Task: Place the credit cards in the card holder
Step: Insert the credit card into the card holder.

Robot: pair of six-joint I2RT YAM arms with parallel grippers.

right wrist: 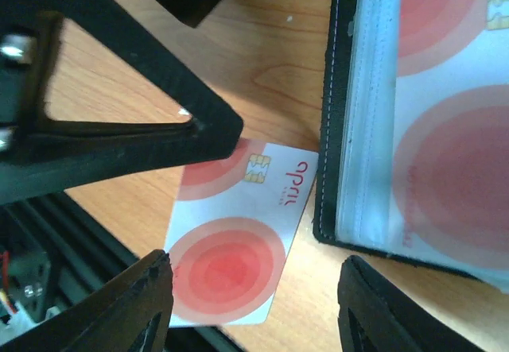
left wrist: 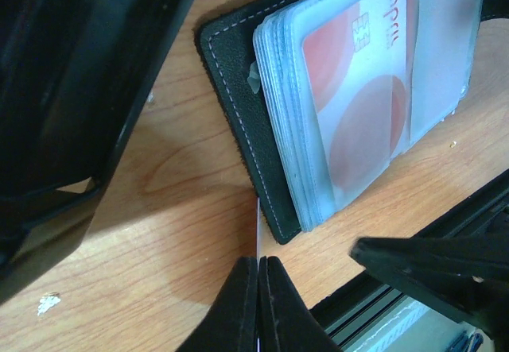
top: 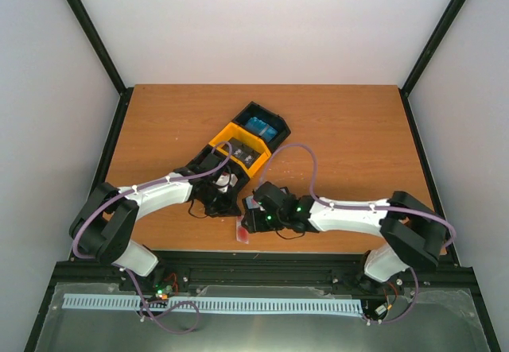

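Note:
The card holder (left wrist: 238, 106) lies open on the wooden table, its pale pockets fanned out with a red-and-white credit card (left wrist: 358, 106) in the top pocket. It also shows in the right wrist view (right wrist: 330, 129). My left gripper (left wrist: 258, 261) is shut on another red-and-white card, seen edge-on (left wrist: 258, 225) touching the holder's near corner. The right wrist view shows that card's face (right wrist: 238, 241) beside the holder. My right gripper (right wrist: 254, 312) is open around the card's lower end, touching nothing. From the top, both grippers (top: 227, 197) (top: 253, 217) meet near the front edge, with the card (top: 242, 231) below them.
The black-and-yellow tray (top: 231, 137) stands just behind the grippers, with blue cards (top: 260, 127) in its far compartment; its dark wall (left wrist: 71, 90) fills the left of the left wrist view. The black rail (top: 278, 257) of the table's front edge is close by.

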